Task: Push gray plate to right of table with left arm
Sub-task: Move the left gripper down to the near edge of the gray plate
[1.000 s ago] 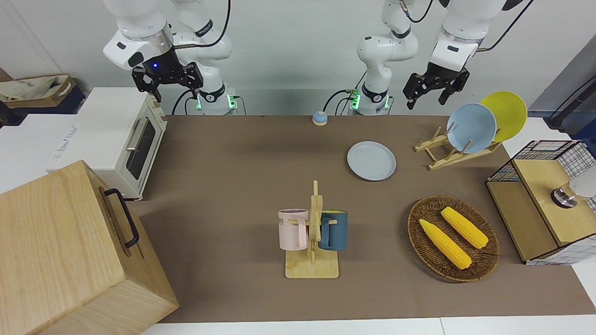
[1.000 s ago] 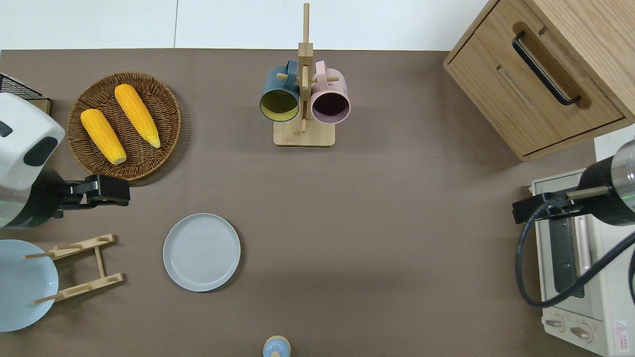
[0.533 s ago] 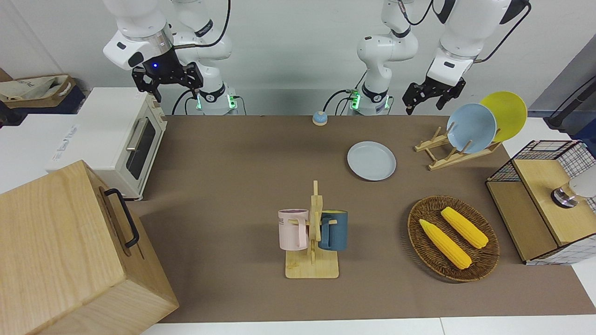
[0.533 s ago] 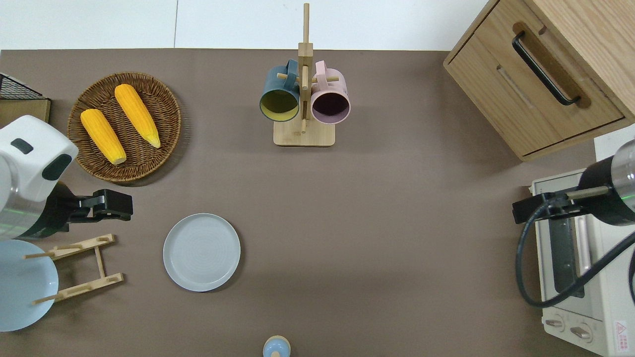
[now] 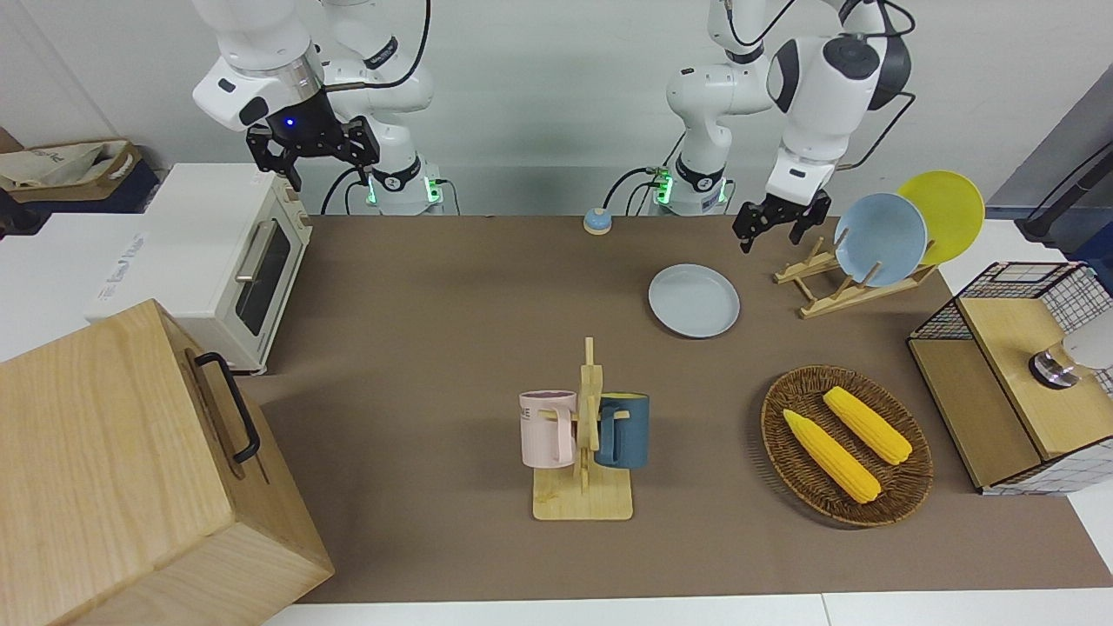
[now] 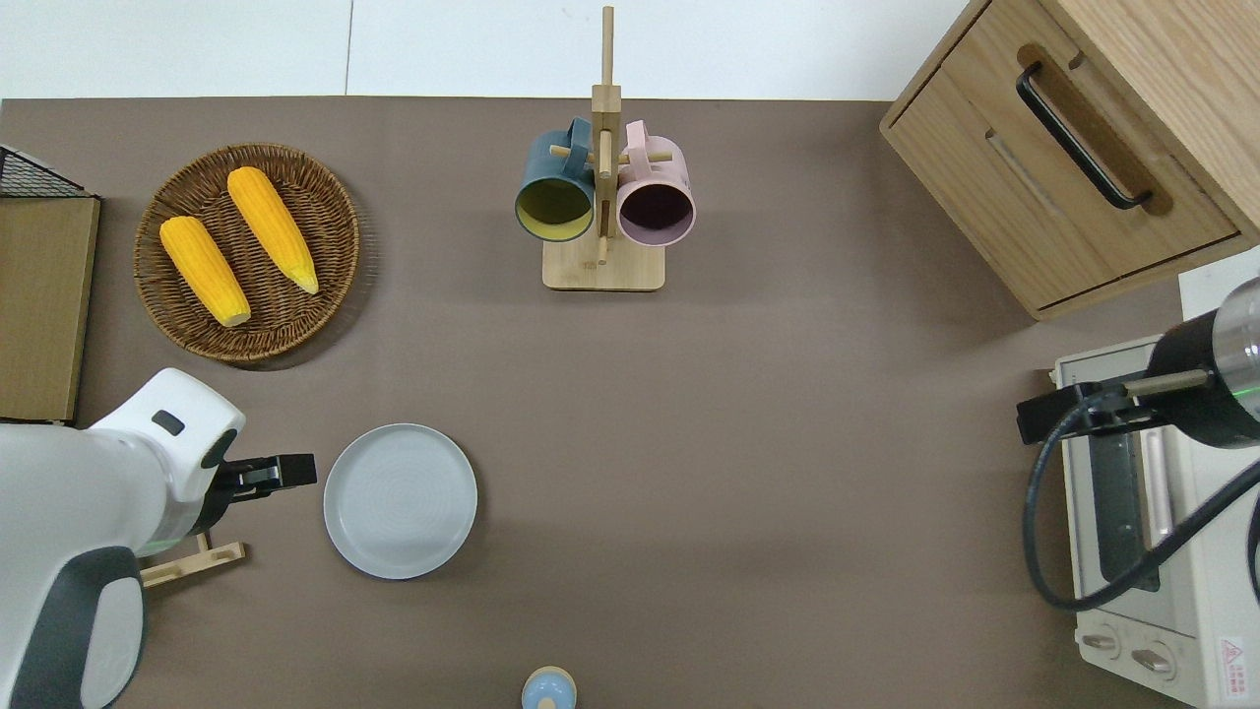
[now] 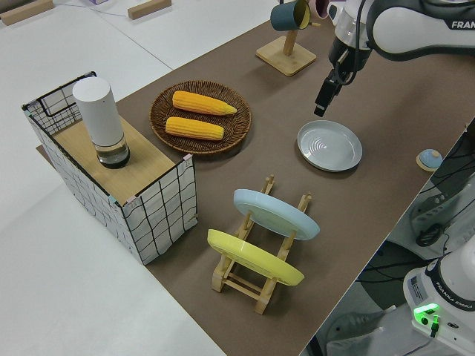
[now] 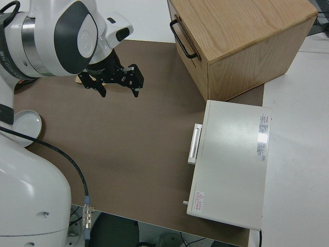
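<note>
Left tool (image 6: 295, 470) fingers spread, still well above gray plate's level on the left arm's end, gap visible, plate flat on worktop (image 6: 748, 473), right arm parked.

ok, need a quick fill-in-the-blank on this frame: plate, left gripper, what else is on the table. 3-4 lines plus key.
1. The gray plate lies flat on the ____.
2. The left gripper is high above the plate's level, toward the ____ arm's end of the table.
3. The wicker basket holds two ears of ____.
4. The mug rack carries a pink mug and a ____ one.

Missing words: table; left; corn; blue
</note>
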